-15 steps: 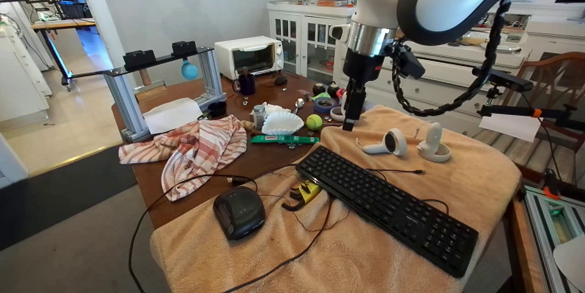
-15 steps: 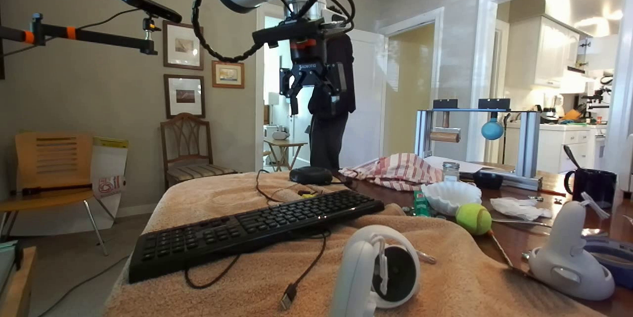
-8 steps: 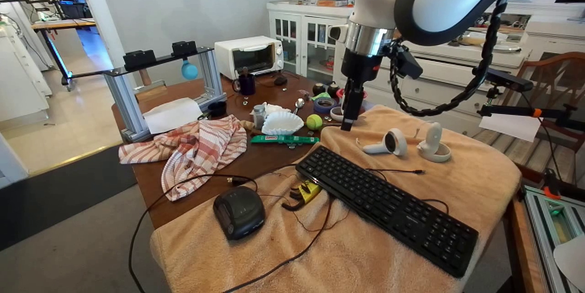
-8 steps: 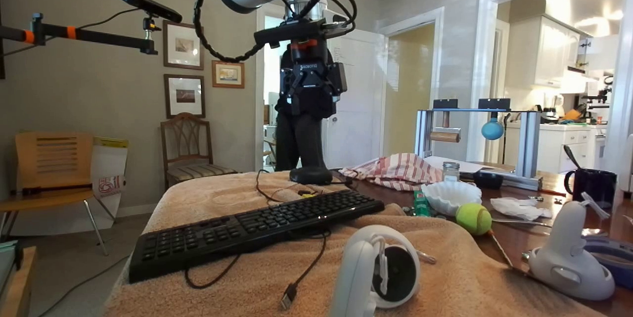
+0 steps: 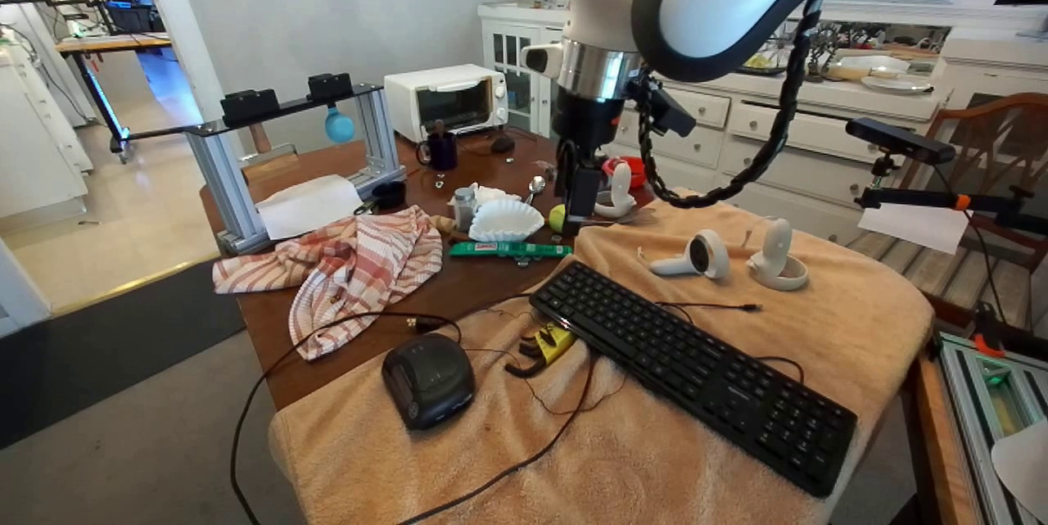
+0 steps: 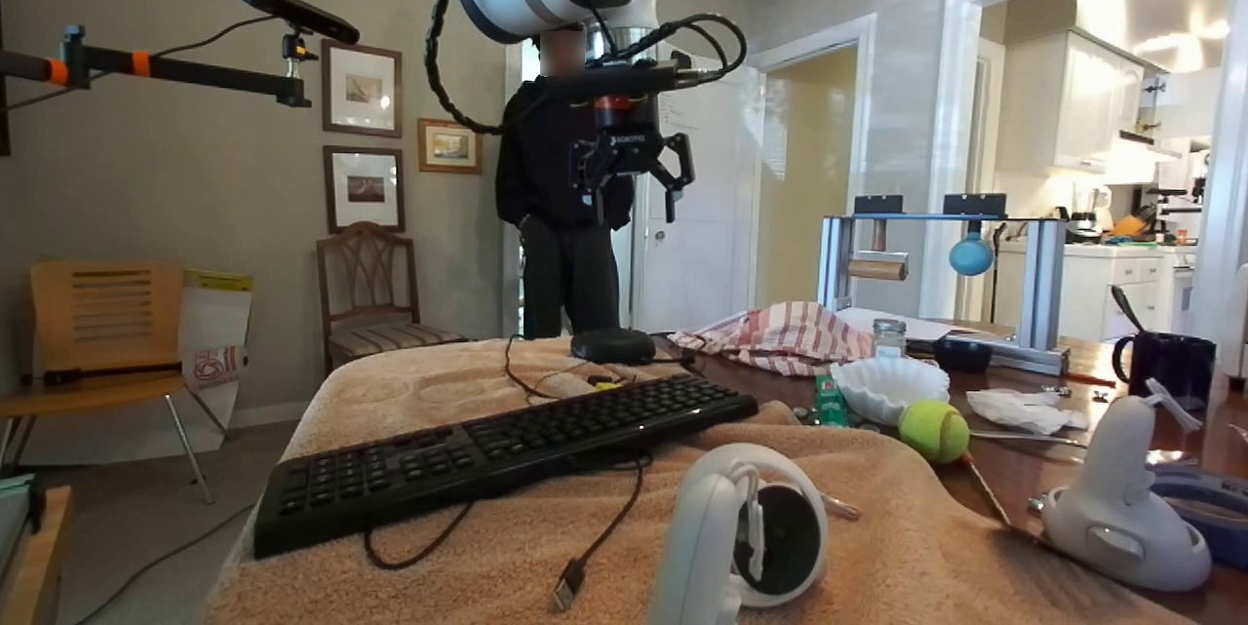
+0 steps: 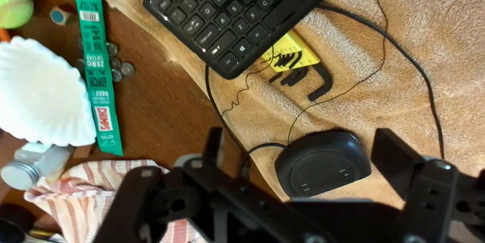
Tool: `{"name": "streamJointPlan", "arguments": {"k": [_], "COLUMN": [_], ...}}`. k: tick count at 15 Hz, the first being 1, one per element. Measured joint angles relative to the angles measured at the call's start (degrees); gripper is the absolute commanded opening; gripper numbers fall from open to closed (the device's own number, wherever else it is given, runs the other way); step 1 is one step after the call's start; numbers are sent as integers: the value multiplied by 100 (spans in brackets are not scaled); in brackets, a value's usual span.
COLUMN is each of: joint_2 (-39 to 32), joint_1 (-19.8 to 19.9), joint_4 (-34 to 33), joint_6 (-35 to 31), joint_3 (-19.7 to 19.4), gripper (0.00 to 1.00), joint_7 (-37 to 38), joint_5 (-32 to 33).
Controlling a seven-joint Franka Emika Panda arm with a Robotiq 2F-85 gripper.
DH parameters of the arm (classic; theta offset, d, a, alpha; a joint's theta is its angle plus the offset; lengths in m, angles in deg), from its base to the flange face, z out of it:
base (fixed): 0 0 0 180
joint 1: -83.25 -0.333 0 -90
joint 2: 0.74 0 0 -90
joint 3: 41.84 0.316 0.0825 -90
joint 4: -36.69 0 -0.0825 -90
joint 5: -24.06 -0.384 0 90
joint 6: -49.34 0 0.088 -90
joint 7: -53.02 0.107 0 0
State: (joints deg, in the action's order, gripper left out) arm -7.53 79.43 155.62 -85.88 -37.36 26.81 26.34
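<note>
Landmark: keyboard (image 7: 235,19). Gripper (image 6: 635,208) hangs well above the keyboard's level, jaws wide apart, nothing held or touched. Black device (image 7: 322,165) shows between the jaws in the wrist view; it rests on the tan towel (image 7: 394,102) off the keyboard's Ctrl corner, on the space-bar side, apart from it. Yellow hex-key holder (image 7: 291,41) lies closer in, at the keyboard's space-bar edge; whether partly underneath, cannot tell. A black cord (image 7: 267,144) meets or passes close by the device's keyboard-facing edge.

Handling, by judgement: any lowering here would go best slow and vertical, jaws centred on the device before contact, so neither side lands on its rounded top. The device lies farther from the wrist camera than the jaws, so apparent fit proves little; a check in both exterior views would help. The cord looks the likeliest snag, best left outside the gap. Clearance matters at the keyboard's Ctrl corner and the dark hex keys (image 7: 326,80) jutting from the holder, which a low sweep might catch. The towel looks soft and would probably bunch under any sideways push toward the keyboard.
</note>
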Motion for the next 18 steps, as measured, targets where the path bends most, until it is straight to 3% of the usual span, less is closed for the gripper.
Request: {"name": "streamJointPlan", "arguments": {"k": [10, 13, 18], "joint_2": [-1788, -2138, -2221], "joint_1": [64, 58, 38], "joint_4": [-2033, -2366, -2308], "joint_6": [1429, 1804, 2106], "joint_3": [313, 342, 379], "gripper": [100, 100, 100], "joint_7": [-2451, -2735, -2769], "joint_5": [18, 40, 58]}}
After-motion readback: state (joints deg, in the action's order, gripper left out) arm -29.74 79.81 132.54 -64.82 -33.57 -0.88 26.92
